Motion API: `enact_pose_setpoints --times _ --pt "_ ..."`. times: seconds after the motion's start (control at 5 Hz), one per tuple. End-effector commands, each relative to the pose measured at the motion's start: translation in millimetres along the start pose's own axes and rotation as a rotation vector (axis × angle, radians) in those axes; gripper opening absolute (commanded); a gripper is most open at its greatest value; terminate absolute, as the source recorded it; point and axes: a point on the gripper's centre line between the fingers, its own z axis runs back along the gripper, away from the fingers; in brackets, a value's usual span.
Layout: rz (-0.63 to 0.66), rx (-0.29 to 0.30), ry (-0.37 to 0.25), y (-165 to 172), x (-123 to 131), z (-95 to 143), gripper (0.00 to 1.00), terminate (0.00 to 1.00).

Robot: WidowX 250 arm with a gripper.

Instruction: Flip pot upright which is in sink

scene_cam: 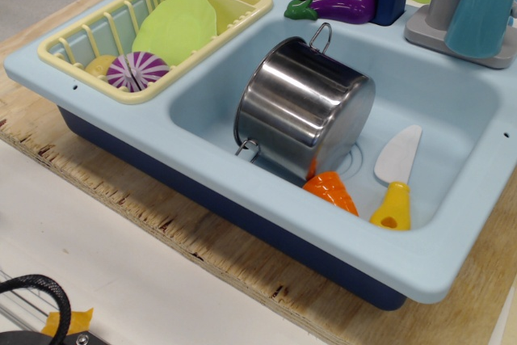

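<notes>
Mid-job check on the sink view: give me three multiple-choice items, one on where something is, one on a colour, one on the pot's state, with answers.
1. Where is the orange toy carrot?
A. In the yellow dish rack
B. In the sink basin beside the pot
C. On the wooden board

2. What colour is the toy knife handle?
A. Yellow
B. Purple
C. Teal

3. How does the pot sit?
A. Upright on its base
B. Mouth flat down on the basin floor
C. Tipped on its side, leaning

Answers: 1 B, the carrot lies on the basin floor at the pot's lower edge. 2 A, yellow handle with a white blade. 3 C, its curved wall faces the camera and one loop handle points up.
</notes>
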Motion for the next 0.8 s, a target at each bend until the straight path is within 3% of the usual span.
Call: enact_pose_setpoints --times 0.0,0.4,0.6 --pt "0.000 0.000 0.000 0 0 0 1.00 0.00" --pt "0.053 -0.184 0.006 9 -7 -9 1.00 0.00" --pt "0.097 -0.262 0.070 9 -13 -19 1.00 0.00"
